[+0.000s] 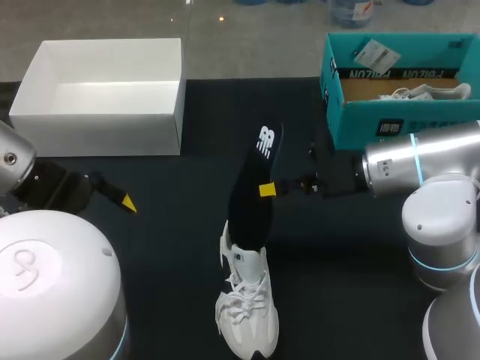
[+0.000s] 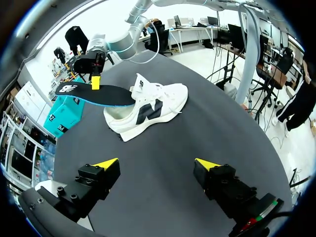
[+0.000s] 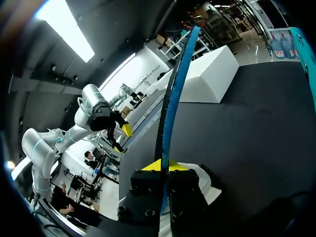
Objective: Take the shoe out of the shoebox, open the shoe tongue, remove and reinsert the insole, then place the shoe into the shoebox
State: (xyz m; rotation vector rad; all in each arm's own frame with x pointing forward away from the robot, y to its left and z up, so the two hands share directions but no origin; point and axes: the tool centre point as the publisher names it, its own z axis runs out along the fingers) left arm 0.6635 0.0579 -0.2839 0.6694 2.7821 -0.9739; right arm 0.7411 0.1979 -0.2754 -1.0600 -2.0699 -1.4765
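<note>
A white shoe (image 1: 247,304) (image 2: 148,106) lies on the dark table near the front edge, and ahead of my left gripper. A black insole (image 1: 253,184) with a blue underside slants up and away from the shoe's opening, its lower end at the opening. My right gripper (image 1: 268,190) is shut on the insole's middle; in its own view the insole (image 3: 175,94) stands edge-on between the yellow fingertips (image 3: 163,165), above the shoe (image 3: 203,183). My left gripper (image 1: 124,199) hovers at the left, open and empty (image 2: 157,164), well short of the shoe.
An open teal shoebox (image 1: 360,120) stands at the back right with another white shoe (image 1: 420,93) and a tag inside. An open white box (image 1: 105,120) stands at the back left. Bare dark tabletop lies between the boxes and around the shoe.
</note>
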